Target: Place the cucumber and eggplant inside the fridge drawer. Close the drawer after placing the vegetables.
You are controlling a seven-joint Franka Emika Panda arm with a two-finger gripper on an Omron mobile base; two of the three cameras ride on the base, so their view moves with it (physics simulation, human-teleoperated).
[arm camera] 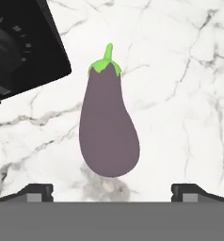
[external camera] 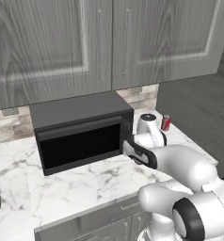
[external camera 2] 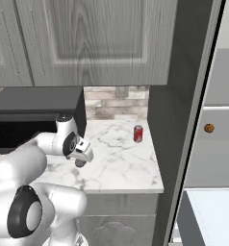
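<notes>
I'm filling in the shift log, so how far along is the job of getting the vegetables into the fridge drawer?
Nothing looks done yet. The eggplant lies on the marble counter beside the microwave, directly under the pincer, whose tips stand wide apart and touch nothing. So the first pick is just being lined up. At the right, the pale fridge drawer stands pulled out. Left: grasp and carry the eggplant, handle the cucumber, close the drawer.

You are looking at the eggplant (arm camera: 108,128) lying on the marble counter (arm camera: 180,94), stem end pointing away from the gripper (arm camera: 111,192), whose fingertips are standing wide apart on either side of it. The microwave (external camera: 81,132) is sitting left of it, the soda can (external camera 2: 138,133) standing farther right near the counter's end
</notes>
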